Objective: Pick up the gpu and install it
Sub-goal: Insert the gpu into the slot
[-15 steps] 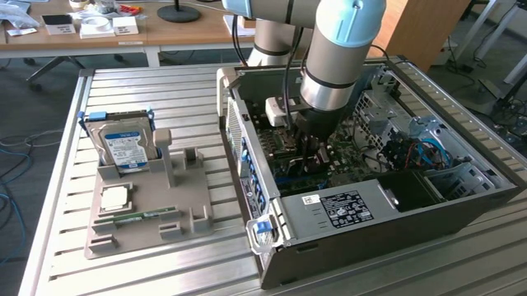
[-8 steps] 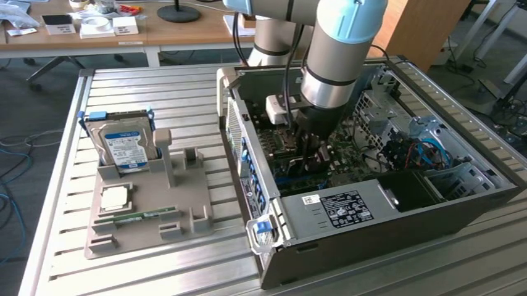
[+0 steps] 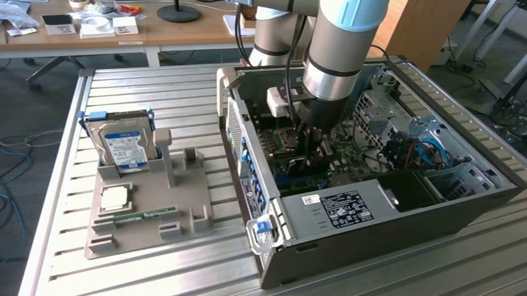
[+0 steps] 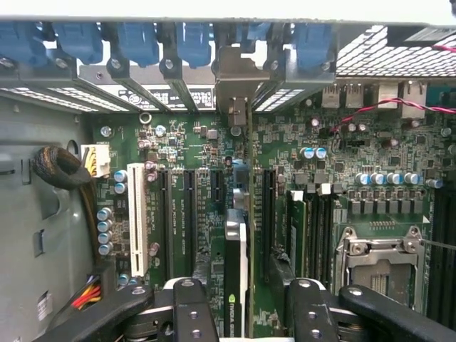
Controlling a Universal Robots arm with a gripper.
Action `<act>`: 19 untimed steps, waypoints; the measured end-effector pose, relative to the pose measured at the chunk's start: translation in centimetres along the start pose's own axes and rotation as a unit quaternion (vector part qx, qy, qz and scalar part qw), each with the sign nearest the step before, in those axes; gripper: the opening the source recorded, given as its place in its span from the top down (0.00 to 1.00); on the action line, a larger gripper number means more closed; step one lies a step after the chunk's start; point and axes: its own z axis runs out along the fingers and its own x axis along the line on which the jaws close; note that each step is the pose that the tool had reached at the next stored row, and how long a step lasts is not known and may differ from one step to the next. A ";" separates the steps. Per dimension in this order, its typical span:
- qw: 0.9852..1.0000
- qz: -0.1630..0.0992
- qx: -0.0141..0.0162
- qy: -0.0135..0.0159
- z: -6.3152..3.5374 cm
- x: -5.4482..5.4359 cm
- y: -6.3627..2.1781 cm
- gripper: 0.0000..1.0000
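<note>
We note, at the exterior view's left, a grey plastic parts stand [image 3: 148, 213] on the slatted metal table [image 3: 58, 246], well apart from the gripper. In it stands a boxy hard drive with a blue-and-white label [image 3: 125, 145], upright in its slot. A small square processor chip [image 3: 115, 196] lies flat on the stand below the drive, and a narrow green memory stick [image 3: 136, 217] lies just below that.

Further toward the exterior view's right, the open dark grey computer case [image 3: 371, 209] lies on its side. The arm [image 3: 337, 43] reaches down into it, and the black two-fingered gripper [image 3: 315, 151] sits low over the green motherboard [image 3: 288, 172].

In the wrist view, the gripper [image 4: 244, 299] has the thin green-and-black graphics card [image 4: 236, 271] edge-on between its two black fingers [image 4: 191, 310], with a gap at each face. The card stands upright on the motherboard [image 4: 356, 142], in line with the long black expansion slots [image 4: 187, 221] just beside it. Its pale metal end bracket [image 4: 239, 82] meets the case's rear wall among the blue plastic slot latches [image 4: 135, 43]. Whether the card is fully seated we cannot tell. Beside the gripper on the other side lies the empty metal processor socket [image 4: 377, 260].
</note>
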 end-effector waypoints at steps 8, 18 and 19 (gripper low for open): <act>1.000 0.000 0.000 0.000 -0.03 -0.1 0.01 0.54; 1.000 0.000 0.000 0.000 0.00 -0.5 0.02 0.54; 1.000 0.000 0.000 0.000 0.00 -0.5 0.02 0.54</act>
